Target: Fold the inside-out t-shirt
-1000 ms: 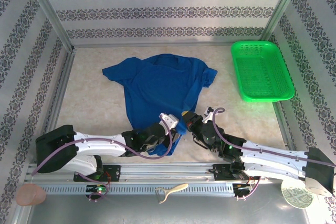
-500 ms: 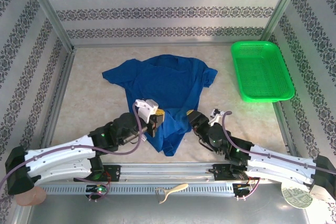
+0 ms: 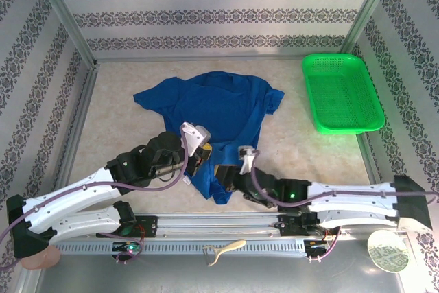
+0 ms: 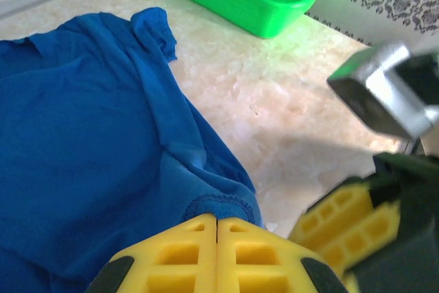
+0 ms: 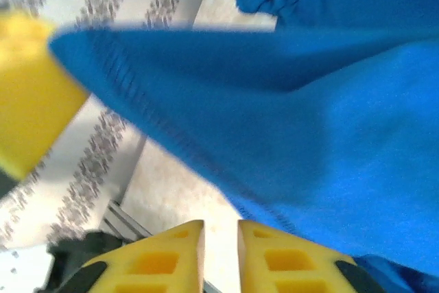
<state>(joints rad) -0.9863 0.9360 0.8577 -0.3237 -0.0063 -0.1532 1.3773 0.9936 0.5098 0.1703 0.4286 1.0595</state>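
- Pinching the near hem of the inside-out t-shirt [image 3: 218, 111]: left gripper [image 3: 203, 158], yellow fingers [image 4: 178, 252] pressed flat together, no gap between them
- Right wrist view agrees: a hem corner runs taut off a blurred yellow finger at the left and hangs clear of the table [image 3: 116, 135]
- Right gripper [image 3: 223, 176] sits just right of the left one at the near end of the shirt, the two heads close together
- Its jaws stand a narrow slit apart; bare table shows through the slit, no cloth in it, blue cloth hangs just beyond the tips
- Shirt is royal blue, mid-table, body running near to far; collar and both sleeves lie flat at the far end
- Near end narrows to a bunched tail between the two grippers, raised at the hem
- Stitched seam line visible along the raised hem edge in the right wrist view
- Right-hand sleeve [image 4: 154, 29] curled over on itself, long wrinkles down that side of the body
- Green mesh basket [image 3: 341, 92] at far right, well apart from the shirt
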